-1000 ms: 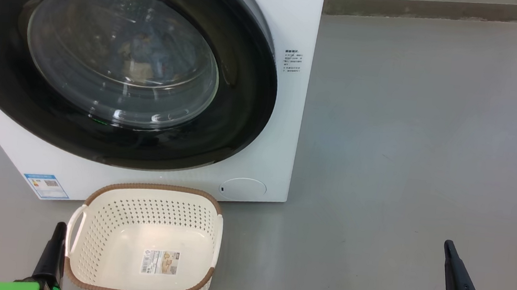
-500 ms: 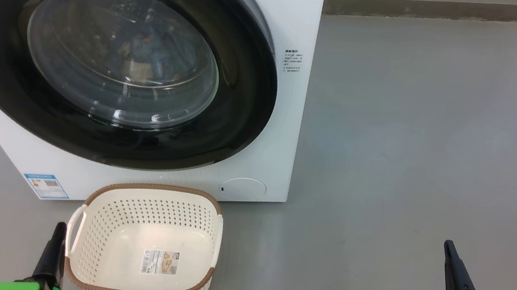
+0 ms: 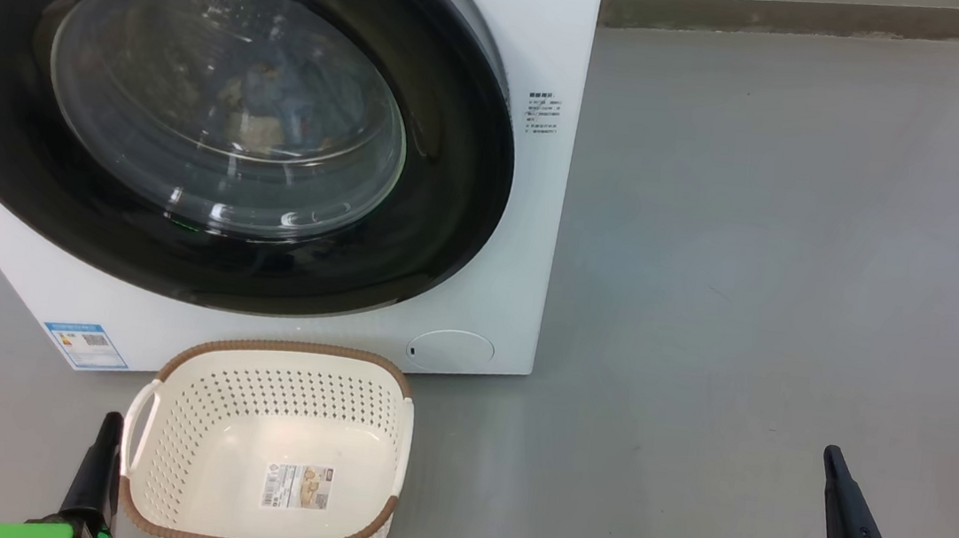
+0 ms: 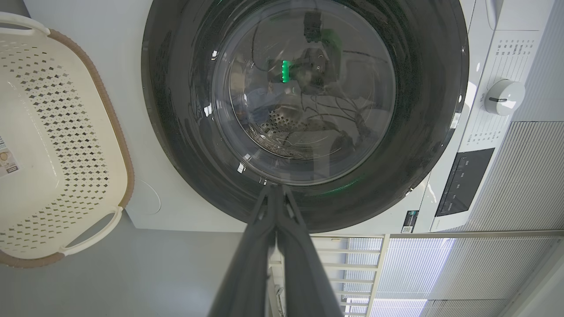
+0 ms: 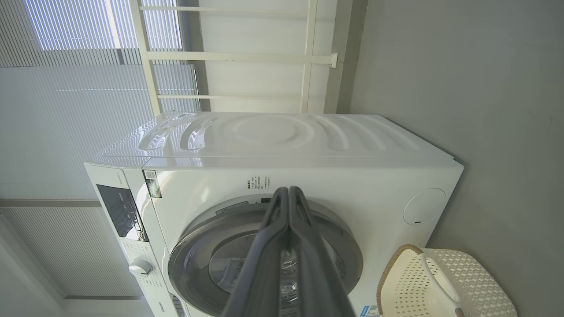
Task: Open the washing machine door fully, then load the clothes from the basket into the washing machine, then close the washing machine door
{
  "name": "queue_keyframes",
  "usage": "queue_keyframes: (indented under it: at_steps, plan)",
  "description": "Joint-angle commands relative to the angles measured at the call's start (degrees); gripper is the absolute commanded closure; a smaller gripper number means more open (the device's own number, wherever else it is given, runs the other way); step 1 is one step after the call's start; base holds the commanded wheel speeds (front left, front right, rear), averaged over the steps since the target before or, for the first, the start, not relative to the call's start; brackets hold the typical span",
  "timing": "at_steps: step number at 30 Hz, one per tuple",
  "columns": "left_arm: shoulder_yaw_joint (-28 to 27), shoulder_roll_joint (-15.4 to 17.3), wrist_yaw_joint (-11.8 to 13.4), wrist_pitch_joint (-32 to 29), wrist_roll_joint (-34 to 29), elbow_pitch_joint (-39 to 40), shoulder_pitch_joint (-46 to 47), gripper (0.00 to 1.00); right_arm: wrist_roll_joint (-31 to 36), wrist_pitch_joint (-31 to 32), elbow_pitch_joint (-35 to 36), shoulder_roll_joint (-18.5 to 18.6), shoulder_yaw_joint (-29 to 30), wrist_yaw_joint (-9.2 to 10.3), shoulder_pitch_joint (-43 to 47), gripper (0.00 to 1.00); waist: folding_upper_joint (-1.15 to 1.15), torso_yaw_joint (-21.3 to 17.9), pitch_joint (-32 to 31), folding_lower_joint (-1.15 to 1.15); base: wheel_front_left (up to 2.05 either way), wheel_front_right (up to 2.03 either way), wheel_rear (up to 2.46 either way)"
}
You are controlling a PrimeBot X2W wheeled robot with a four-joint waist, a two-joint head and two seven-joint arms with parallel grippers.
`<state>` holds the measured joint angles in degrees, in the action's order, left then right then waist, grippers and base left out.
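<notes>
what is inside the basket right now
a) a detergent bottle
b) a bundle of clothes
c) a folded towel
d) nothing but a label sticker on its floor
d: the basket holds only the label sticker on its bare floor, while the clothes show through the glass of the washing machine door.

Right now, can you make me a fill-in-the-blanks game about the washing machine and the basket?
1. The washing machine door is ____.
2. With nothing to wash in it, the basket is ____.
3. The basket stands in ____ of the washing machine.
4. The left gripper and the right gripper are both ____.
Missing words: closed; empty; front; shut.
</notes>
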<state>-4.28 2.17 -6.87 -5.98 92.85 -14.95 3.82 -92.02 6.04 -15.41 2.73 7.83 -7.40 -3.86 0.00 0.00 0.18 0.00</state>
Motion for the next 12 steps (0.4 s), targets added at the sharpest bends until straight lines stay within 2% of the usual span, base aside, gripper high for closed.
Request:
queue_keyframes:
  at_steps: [1,12]
  plan:
    - [-2.0,0.91,-0.62,-0.31,-0.49,0.91,2.35,1.0,-0.15,0.45,1.39,0.2,-1.31,-0.09,-2.32,1.0,0.0,0.0,0.0,0.0,0.0,0.0,0.0]
    - [-2.05,0.88,-0.62,-0.35,-0.53,0.91,2.35,1.0,-0.14,0.46,1.39,0.19,-1.3,-0.09,-2.32,1.0,0.0,0.0,0.0,0.0,0.0,0.0,0.0]
